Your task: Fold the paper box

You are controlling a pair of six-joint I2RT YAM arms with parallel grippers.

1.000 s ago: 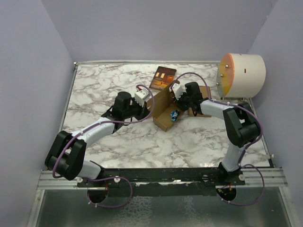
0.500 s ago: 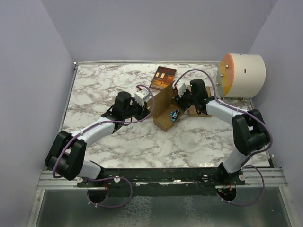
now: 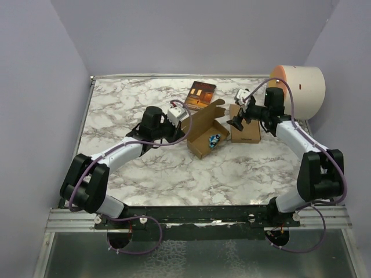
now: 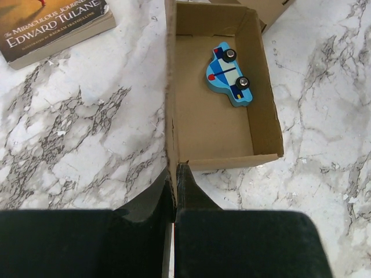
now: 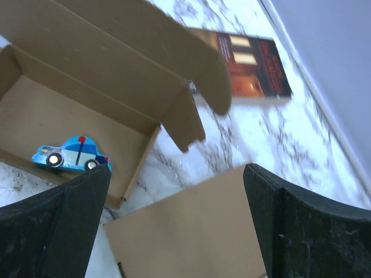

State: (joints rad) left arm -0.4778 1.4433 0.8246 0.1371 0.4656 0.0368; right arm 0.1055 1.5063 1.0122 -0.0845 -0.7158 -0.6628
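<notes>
Right gripper [image 3: 239, 119] has let go of the lid flap [image 3: 210, 111]: jaws wide, empty, pulled back right over the bigger carton [image 3: 248, 133]. Left gripper [image 4: 175, 174] stays pinched on the paper box [image 3: 201, 141] at its left corner, mid-table, toy car [image 3: 215, 139] inside.

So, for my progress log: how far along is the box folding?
Done: the box has its walls up, a toy car inside. In hand: the left gripper pinches one wall at a corner; the right gripper hangs open above the other carton, holding nothing. Left: the lid stands open, not yet tucked shut.
</notes>
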